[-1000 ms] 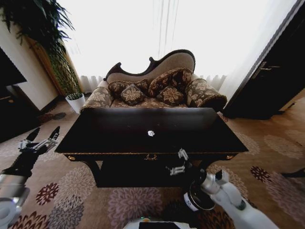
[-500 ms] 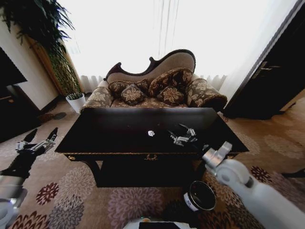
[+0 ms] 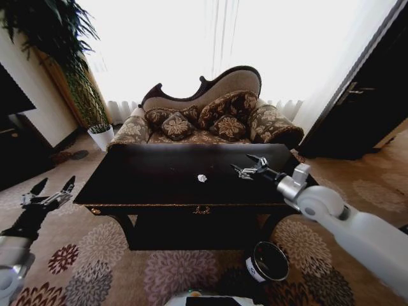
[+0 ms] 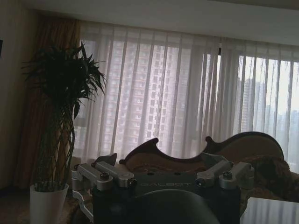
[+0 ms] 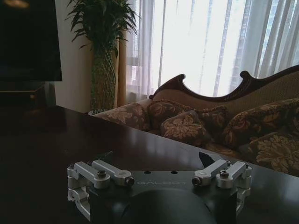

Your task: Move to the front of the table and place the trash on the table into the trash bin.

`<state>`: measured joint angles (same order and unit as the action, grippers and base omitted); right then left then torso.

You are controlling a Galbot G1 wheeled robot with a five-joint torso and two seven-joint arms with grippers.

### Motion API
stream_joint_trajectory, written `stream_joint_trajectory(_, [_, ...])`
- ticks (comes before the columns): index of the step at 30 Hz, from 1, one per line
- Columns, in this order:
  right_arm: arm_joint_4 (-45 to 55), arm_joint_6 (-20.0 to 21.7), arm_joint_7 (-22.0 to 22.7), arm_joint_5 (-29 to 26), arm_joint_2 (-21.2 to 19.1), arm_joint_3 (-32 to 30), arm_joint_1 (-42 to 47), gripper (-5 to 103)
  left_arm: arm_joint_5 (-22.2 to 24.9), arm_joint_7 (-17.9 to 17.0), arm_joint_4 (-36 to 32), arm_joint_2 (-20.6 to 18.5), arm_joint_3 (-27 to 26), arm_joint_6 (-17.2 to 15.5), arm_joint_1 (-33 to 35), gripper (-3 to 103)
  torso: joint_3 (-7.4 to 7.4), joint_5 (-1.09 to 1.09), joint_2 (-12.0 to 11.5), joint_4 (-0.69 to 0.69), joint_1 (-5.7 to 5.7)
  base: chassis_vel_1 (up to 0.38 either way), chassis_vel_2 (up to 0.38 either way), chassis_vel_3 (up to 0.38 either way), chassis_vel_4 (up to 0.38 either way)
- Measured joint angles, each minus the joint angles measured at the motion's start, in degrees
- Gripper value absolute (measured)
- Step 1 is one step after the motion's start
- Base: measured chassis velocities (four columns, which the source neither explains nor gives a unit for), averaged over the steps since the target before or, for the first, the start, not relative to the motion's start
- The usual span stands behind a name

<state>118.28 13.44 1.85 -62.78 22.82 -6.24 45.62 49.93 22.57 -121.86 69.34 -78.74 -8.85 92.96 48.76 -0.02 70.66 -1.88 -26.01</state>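
Bright curtained windows and an ornate sofa (image 3: 210,115) piled with patterned cushions are seen behind the table (image 3: 159,182), whose long dark top runs left to right across the head view. One small white crumpled scrap of trash (image 3: 202,178) lies near the middle of the top; it is too small for a long axis to be made out. The right gripper (image 3: 248,168) is held over the tabletop, to the right of the scrap and apart from it, fingers spread. The trash bin (image 3: 268,262) stands upright on the flowered carpet by the table's front right corner. The left gripper (image 3: 50,194) is held off the table's left end, fingers spread, well short of a potted plant (image 3: 101,135).
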Motion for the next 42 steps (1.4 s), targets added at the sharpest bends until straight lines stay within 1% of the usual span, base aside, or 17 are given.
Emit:
stream_joint_trajectory(1, [-0.2,0.3,0.8,-0.5,0.0,1.9,-2.1,100,0.2,0.0,0.2,-0.1,-0.3,0.0,-0.1,100,0.00,0.00,0.0,0.01,0.00,0.000,0.000,0.000,0.000])
stream_joint_trajectory(2, [-0.8,0.8,2.4,-1.5,0.2,7.0,-7.3,100,0.7,0.0,0.7,-0.5,-1.1,0.0,-0.3,100,0.00,-0.01,0.0,0.02,0.00,0.000,0.000,0.000,0.000])
stream_joint_trajectory(4, [-1.5,1.7,3.9,-1.9,1.0,12.9,-12.8,100,1.2,-0.1,1.5,-1.1,-2.2,0.0,-0.5,100,0.00,0.00,0.0,0.02,0.00,0.000,0.000,0.000,0.000])
stream_joint_trajectory(5, [-1.5,1.7,3.9,-1.9,1.0,12.9,-12.8,100,1.2,-0.1,1.5,-1.1,-2.2,0.0,-0.5,100,0.00,0.00,0.0,0.02,0.00,0.000,0.000,0.000,0.000])
stream_joint_trajectory(7, [-1.7,2.7,4.7,-3.1,2.0,16.3,-15.7,100,1.5,-0.1,1.9,-1.4,-2.8,-0.1,-0.6,100,0.00,0.01,0.0,0.02,0.00,0.000,0.000,0.000,0.000])
stream_joint_trajectory(9, [-2.0,4.6,5.7,-4.1,3.6,20.0,-19.8,100,1.6,-0.1,2.4,-1.6,-3.4,-0.1,-0.6,100,0.00,0.00,0.0,0.02,0.00,0.000,0.000,0.000,0.000])
stream_joint_trajectory(11, [-2.0,5.3,6.0,-4.2,3.9,20.9,-20.8,100,1.6,-0.1,2.5,-1.6,-3.4,-0.1,-0.6,100,-0.01,0.00,0.0,0.02,0.00,0.000,0.000,0.000,0.000])
stream_joint_trajectory(14, [-1.7,9.8,8.6,-4.0,5.6,25.8,-26.9,100,1.5,-0.1,2.8,-1.4,-3.5,-0.1,-0.6,100,-0.01,0.00,0.0,0.01,0.00,0.000,0.000,0.000,0.000])
stream_joint_trajectory(19, [-2.3,12.1,9.7,-3.9,7.9,29.8,-31.9,100,1.3,-0.1,3.0,-1.2,-3.3,-0.1,-0.7,100,-0.01,-0.01,0.0,0.02,0.00,0.000,0.000,0.000,0.000])
stream_joint_trajectory(22, [-2.9,15.8,11.5,-6.2,10.3,33.6,-35.8,100,1.1,-0.2,3.1,-1.2,-3.3,-0.1,-0.6,100,-0.01,0.00,0.0,0.02,0.00,0.000,0.000,0.000,0.000])
stream_joint_trajectory(23, [-2.9,15.8,11.5,-6.2,10.3,33.6,-35.8,100,1.1,-0.2,3.1,-1.2,-3.3,-0.1,-0.6,100,-0.01,0.00,0.0,0.02,0.00,0.000,0.000,0.000,0.000])
stream_joint_trajectory(25, [-4.3,18.2,12.7,-8.0,12.2,37.7,-38.5,100,1.1,-0.2,3.2,-1.1,-3.3,-0.1,-0.4,100,-0.01,0.00,0.0,0.02,0.00,0.000,0.000,0.000,0.000])
stream_joint_trajectory(26, [-4.3,18.2,12.7,-8.0,12.2,37.7,-38.5,100,1.1,-0.2,3.2,-1.1,-3.3,-0.1,-0.4,100,-0.01,0.00,0.0,0.02,0.00,0.000,0.000,0.000,0.000])
stream_joint_trajectory(28, [-5.8,19.6,12.7,-8.2,13.6,40.5,-40.0,100,1.1,-0.2,3.2,-1.1,-3.5,-0.1,-0.3,100,-0.01,0.00,0.0,0.02,0.00,0.000,0.000,0.000,0.000])
stream_joint_trajectory(31, [-6.3,20.2,12.5,-8.2,14.3,41.7,-40.6,100,1.1,-0.2,3.3,-1.1,-3.6,-0.1,-0.2,100,0.00,0.01,0.0,0.02,-0.01,0.000,0.000,0.000,0.000])
stream_joint_trajectory(34, [-7.1,21.2,11.4,-8.2,15.5,43.6,-41.6,100,1.2,-0.2,3.3,-1.2,-4.0,-0.1,0.0,100,0.00,0.01,0.0,0.02,0.00,0.000,0.000,0.000,0.000])
stream_joint_trajectory(42, [-7.6,21.2,10.7,-8.0,16.4,44.3,-41.7,100,1.1,-0.3,3.3,-1.0,-3.9,-0.1,0.2,100,-0.01,0.00,0.0,0.02,0.01,0.000,0.000,0.000,0.000])
